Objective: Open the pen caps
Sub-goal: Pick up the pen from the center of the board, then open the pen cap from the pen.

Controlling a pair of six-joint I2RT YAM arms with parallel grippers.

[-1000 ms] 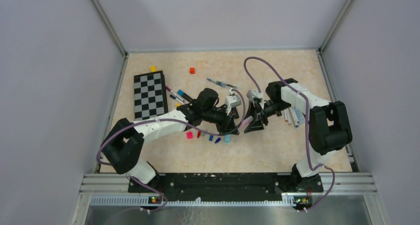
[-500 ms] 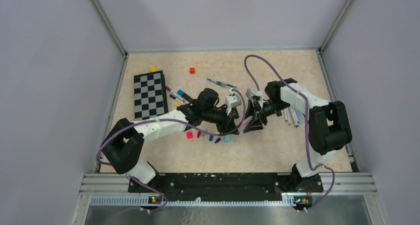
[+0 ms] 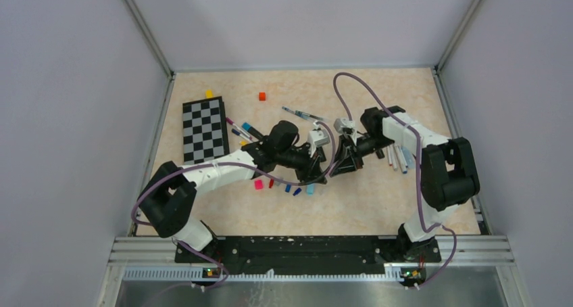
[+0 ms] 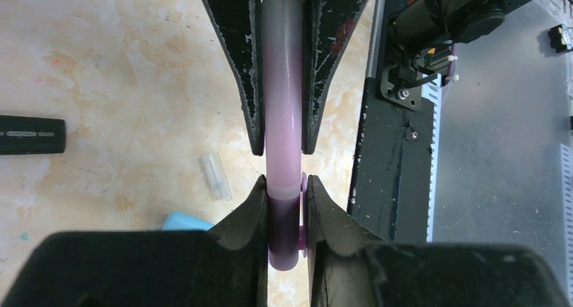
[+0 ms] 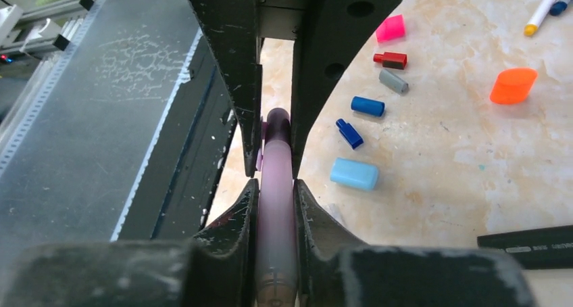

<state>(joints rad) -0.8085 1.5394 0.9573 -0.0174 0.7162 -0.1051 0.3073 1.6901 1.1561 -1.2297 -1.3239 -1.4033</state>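
Clamping a pale-pink pen (image 4: 282,84): left gripper (image 4: 284,186) on its purple cap (image 4: 284,234); right gripper (image 5: 276,187) on barrel (image 5: 276,243).

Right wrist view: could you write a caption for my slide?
Left end effector and right end effector clamp a translucent pink plastic pen near loose coloured plastic caps.

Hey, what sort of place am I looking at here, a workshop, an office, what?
Most likely a robotics lab test cell: plain grey panel walls box in a table, a left arm and right arm are bolted at its near edge, and a checkerboard lies near loose pen caps.
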